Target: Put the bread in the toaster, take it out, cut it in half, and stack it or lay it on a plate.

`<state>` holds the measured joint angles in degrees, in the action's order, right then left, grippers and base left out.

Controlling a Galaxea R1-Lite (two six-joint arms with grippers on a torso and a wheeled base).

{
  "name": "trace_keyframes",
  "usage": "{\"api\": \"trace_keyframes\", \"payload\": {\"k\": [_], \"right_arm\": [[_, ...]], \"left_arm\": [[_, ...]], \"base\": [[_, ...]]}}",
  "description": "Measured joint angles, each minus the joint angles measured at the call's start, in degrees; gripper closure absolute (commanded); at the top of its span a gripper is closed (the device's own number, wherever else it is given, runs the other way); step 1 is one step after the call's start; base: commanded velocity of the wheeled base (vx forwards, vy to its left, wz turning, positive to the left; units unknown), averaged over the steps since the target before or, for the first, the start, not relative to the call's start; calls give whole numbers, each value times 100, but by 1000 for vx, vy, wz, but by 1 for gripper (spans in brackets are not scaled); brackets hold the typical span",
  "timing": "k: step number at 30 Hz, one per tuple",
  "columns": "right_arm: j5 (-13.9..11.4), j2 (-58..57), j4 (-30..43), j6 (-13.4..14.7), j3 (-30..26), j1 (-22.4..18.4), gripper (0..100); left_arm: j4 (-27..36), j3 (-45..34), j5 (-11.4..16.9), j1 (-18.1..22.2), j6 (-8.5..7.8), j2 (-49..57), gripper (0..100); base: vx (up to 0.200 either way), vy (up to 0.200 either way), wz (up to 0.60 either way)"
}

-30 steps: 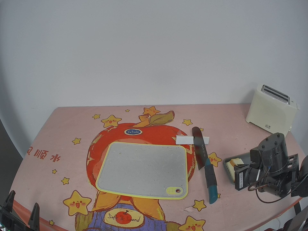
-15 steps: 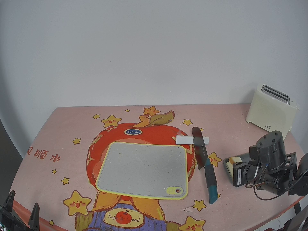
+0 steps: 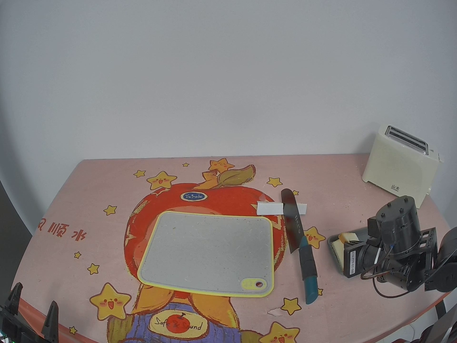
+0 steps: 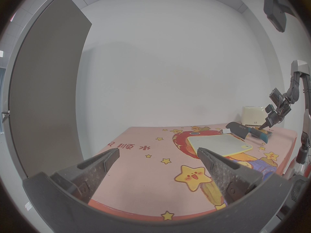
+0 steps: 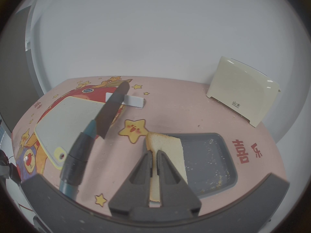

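Observation:
A pale slice of bread (image 5: 170, 151) stands on its edge at the end of the grey tray (image 5: 210, 159) nearest the knife, at the table's right side. My right gripper (image 5: 154, 153) is shut on the slice, with the fingers pinching it from both sides. In the head view the bread (image 3: 347, 237) peeks out past the right wrist. The cream toaster (image 3: 402, 165) stands behind the tray at the back right, its slots up. The left gripper (image 4: 158, 165) hangs open over the table's near left corner, holding nothing.
A grey cutting board (image 3: 209, 251) with a yellow rim lies mid-table. Between it and the tray lies a dark knife (image 3: 300, 244) with a teal handle, its blade resting on a white strip (image 3: 273, 208). Crumbs dot the tray floor.
The head camera has shifted a little. The right wrist has shifted slightly at the same height, and less of the bread shows past it. The left arm has kept still.

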<state>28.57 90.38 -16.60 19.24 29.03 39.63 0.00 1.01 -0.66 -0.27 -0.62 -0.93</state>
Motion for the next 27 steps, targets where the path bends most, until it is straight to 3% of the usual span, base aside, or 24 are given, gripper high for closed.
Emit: {"api": "trace_keyframes", "payload": {"k": [27], "right_arm": [[110,182,2,44,-26,300,100]], "left_arm": [[0,0,0,0,0,0,0]], "base": [[0,0,0]]}}
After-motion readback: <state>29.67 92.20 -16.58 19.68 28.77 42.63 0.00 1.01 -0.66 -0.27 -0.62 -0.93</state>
